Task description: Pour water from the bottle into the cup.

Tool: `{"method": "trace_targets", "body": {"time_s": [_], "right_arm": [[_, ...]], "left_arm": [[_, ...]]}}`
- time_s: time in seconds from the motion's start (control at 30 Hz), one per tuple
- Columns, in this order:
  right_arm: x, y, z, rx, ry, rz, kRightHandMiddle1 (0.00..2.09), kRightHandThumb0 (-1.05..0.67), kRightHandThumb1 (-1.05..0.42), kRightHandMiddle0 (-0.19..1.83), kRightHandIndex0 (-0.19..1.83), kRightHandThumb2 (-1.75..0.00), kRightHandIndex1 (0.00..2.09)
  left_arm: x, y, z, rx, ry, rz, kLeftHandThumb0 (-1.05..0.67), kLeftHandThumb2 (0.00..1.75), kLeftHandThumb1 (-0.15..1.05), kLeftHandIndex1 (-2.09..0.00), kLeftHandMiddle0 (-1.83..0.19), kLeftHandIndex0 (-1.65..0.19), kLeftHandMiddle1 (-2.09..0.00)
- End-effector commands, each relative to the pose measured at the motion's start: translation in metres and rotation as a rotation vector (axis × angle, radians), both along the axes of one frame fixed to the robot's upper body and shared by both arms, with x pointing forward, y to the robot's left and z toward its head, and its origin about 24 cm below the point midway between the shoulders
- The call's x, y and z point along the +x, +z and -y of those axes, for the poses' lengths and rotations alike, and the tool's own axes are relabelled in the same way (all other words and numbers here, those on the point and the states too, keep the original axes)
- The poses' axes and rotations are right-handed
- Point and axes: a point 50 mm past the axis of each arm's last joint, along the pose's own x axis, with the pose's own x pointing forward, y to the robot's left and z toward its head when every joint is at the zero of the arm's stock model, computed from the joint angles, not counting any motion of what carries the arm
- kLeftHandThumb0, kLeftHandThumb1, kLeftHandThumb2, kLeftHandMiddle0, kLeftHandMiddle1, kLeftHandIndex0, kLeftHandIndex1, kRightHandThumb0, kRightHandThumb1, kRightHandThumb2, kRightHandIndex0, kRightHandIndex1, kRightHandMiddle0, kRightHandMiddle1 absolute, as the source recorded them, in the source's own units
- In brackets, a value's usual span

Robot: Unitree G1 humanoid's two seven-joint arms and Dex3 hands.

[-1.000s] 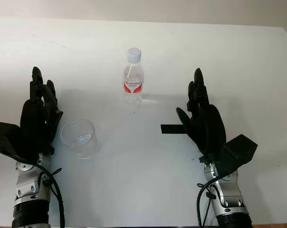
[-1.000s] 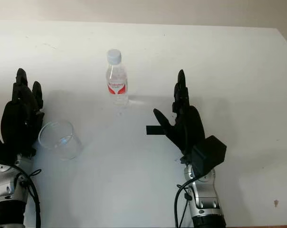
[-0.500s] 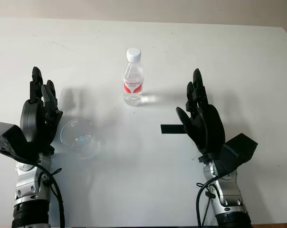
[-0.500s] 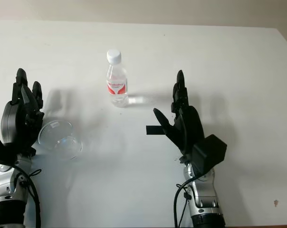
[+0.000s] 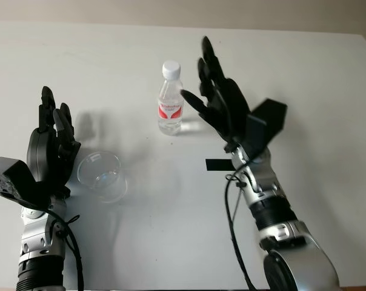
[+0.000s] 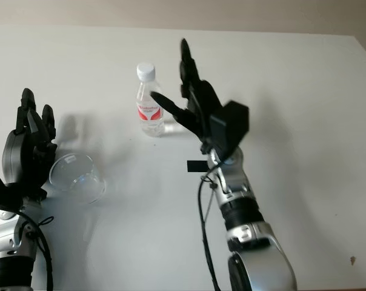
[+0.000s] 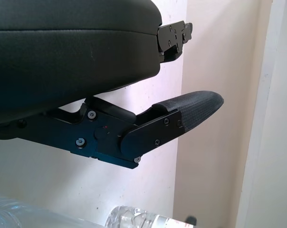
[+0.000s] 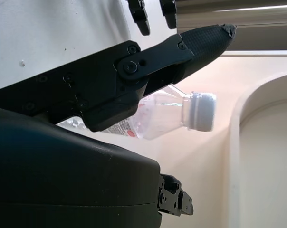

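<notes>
the right hand [image 5: 222,106] is open, holding nothing, just beside the bottle [image 5: 170,100], and should close around it next, i think.

On the white table [image 5: 304,73] there is 1 clear water bottle [image 5: 170,99] with 1 white cap [image 5: 171,68] and 1 red label [image 5: 169,111]. There is 1 clear plastic cup [image 5: 102,176] and 1 black strip of tape [image 5: 218,164]. The black robot hands number 2 — 1 left hand [image 5: 49,151], 1 right hand [image 5: 222,106] — both open.
</notes>
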Motion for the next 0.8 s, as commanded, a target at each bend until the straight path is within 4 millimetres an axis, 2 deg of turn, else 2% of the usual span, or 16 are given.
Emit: {"method": "trace_targets", "body": {"time_s": [0.0,0.4,0.77], "right_arm": [[0.005,0.001,-0.003,0.013,-0.003,-0.007,0.00,-1.02,-0.98,-0.19,-0.19,-0.05,0.00],[0.017,-0.022,-0.009,-0.041,-0.029,-0.164,0.00,-1.00,-0.99,-0.19,-0.19,-0.06,0.00],[0.017,-0.025,-0.021,-0.230,-0.054,-0.117,0.00,-1.02,-1.03,-0.19,-0.19,-0.06,0.00]], "left_arm": [[-0.003,0.001,-0.003,0.008,0.007,0.005,-0.70,0.81,1.05,0.00,0.15,0.19,-0.05],[-0.004,0.000,-0.005,0.004,0.004,0.006,-0.69,0.79,1.05,-0.02,0.15,0.19,-0.05],[-0.003,0.001,-0.005,0.006,0.014,-0.003,-0.70,0.80,1.05,-0.03,0.13,0.18,-0.06]]}}
